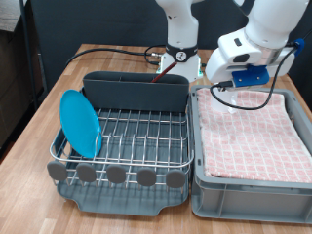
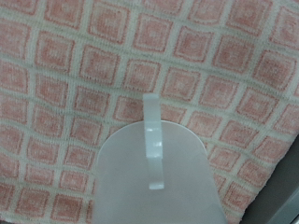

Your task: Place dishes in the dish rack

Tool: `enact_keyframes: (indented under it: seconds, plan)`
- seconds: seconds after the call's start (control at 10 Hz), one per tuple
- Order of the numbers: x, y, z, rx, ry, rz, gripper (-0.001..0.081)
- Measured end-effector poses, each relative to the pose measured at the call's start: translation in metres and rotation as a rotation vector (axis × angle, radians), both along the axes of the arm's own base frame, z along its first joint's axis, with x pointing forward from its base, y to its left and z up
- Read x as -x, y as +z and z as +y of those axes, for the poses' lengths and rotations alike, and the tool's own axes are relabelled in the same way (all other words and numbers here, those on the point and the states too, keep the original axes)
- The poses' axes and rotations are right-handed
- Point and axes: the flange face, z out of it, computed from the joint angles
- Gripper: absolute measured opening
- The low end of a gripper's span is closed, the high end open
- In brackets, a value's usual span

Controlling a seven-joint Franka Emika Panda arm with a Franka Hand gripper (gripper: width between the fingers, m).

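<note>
Over the pink cloth [image 1: 255, 135] hangs the gripper [image 1: 237, 90]; finger state indiscernible; plate [image 1: 80, 124] racked upright, likely rigid, slippery; grip its rim.

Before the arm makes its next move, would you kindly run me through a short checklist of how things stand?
1. Plate in dish rack: ok, it stands on edge at the exterior view's left end.
2. Spoon in the utensil trough: cannot tell, only a red-brown handle shows.
3. Cup located: not ok, not seen in the exterior view; the wrist view shows only a pale translucent object, unidentifiable.
4. Gripper position: ok, over the pink checked cloth in the grey bin.
5. Gripper holding a dish: cannot tell.
</note>
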Motion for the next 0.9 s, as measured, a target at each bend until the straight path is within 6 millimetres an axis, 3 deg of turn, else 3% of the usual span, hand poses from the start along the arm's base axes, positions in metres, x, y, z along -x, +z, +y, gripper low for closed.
enact_keyframes:
  seconds: [0.9]
  plan:
    - [0.014, -0.027, 0.004, -0.004, 0.024, -0.015, 0.0802]
